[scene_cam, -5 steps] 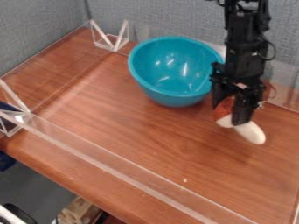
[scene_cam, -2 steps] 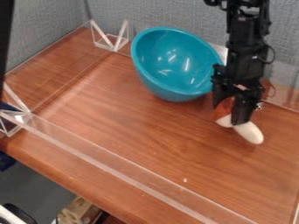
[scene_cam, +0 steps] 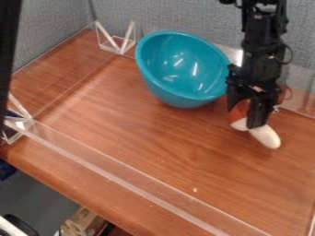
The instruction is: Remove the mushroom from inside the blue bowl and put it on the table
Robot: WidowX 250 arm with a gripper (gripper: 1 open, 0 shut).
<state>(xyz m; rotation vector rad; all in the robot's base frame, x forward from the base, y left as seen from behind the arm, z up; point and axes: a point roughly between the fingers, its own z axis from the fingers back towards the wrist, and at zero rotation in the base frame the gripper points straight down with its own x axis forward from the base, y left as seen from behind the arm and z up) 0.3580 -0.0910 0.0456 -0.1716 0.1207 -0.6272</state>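
I see the mushroom (scene_cam: pixel 260 135) just above the table (scene_cam: pixel 147 138) beside the blue bowl (scene_cam: pixel 185 69), held in my gripper (scene_cam: pixel 256 118), whose fingers seem partly spread around its orange end.

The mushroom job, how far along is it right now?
Done: the mushroom is out of the blue bowl, which looks empty. In hand: the gripper still holds the mushroom just above the table. Left: set it down, release and pull away.
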